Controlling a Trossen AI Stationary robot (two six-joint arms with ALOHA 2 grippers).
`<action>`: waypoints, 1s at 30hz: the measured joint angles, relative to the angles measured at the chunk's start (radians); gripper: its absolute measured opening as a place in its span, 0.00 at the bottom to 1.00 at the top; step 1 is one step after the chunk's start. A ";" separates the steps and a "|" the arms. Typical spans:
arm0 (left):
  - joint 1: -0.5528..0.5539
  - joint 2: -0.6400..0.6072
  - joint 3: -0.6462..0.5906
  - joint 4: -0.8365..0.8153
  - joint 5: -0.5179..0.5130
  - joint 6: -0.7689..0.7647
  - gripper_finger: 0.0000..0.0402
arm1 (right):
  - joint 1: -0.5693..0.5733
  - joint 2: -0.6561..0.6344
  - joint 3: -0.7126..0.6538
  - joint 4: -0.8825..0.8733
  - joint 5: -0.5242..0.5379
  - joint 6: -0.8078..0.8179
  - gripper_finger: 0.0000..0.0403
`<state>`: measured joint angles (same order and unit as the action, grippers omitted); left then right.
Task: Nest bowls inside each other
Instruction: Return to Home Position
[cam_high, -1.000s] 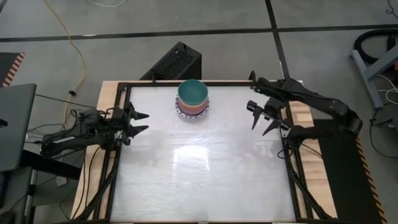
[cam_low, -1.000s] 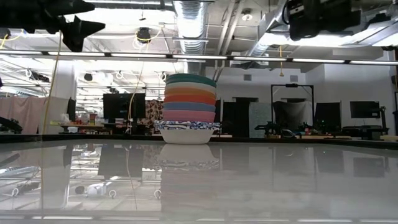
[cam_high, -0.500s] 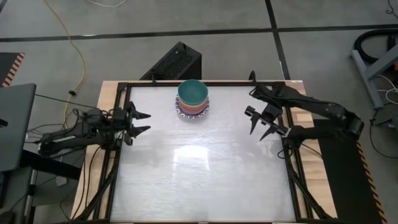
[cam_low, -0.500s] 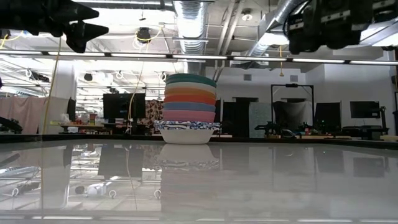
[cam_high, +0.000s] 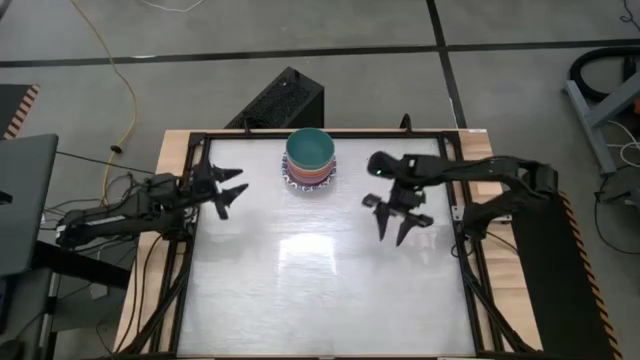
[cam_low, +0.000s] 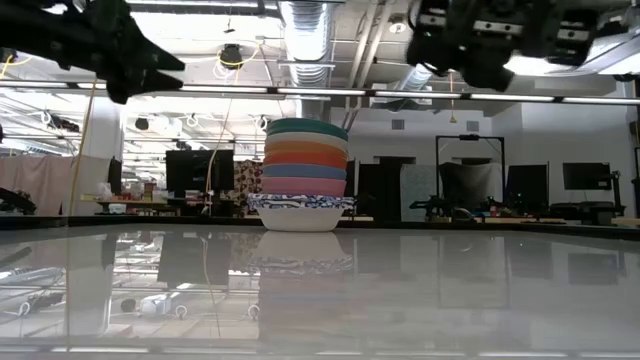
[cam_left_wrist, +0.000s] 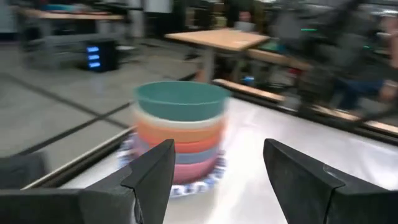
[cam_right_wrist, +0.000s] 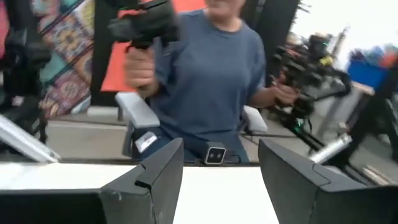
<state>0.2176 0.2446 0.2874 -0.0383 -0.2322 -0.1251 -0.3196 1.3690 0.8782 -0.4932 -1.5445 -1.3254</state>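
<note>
A glossy white rectangular bench (cam_high: 320, 290) with a black metal frame and pale wooden side strips fills the middle of the high view. Two dark jointed robot arms reach in over it. The left arm (cam_high: 115, 215) comes in across the left edge, and the right arm (cam_high: 505, 172) across the right edge.

In the right wrist view, beyond the bench, a person in a blue shirt (cam_right_wrist: 208, 74) sits in a chair with grey armrests. One raised hand (cam_right_wrist: 140, 67) holds a dark object.

On the floor past the far edge lies a black ridged box (cam_high: 281, 99).

The stack of nested round bowls (cam_high: 309, 158) stands on the bench close to the far edge, about midway along it and slightly toward the left. The low view shows a white bowl with a blue patterned rim at the bottom. Above it come pink, blue and orange bands, with a green bowl on top. Neither arm touches the stack.

The left gripper (cam_high: 232, 190) hangs above the bench near the far left corner and points toward the stack, which shows between its fingers in the left wrist view. Its two fingers are spread apart and hold nothing.

The right gripper (cam_high: 392, 236) hangs above the right half of the bench, well apart from the stack. Its two fingers are also spread apart and empty.
</note>
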 joint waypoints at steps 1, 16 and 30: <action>0.000 0.004 0.000 0.000 -0.035 -0.008 0.58 | 0.026 0.019 0.003 0.072 0.005 0.022 0.57; 0.000 0.019 0.000 -0.034 -0.083 -0.056 0.58 | 0.461 0.359 0.191 0.774 -0.032 0.404 0.57; 0.000 0.017 0.000 -0.004 0.235 -0.023 0.58 | 0.557 0.313 0.632 0.524 0.989 1.502 0.57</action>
<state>0.2173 0.2619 0.2878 -0.0427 0.0028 -0.1480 0.2375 1.6818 1.5104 0.0303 -0.5554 0.1768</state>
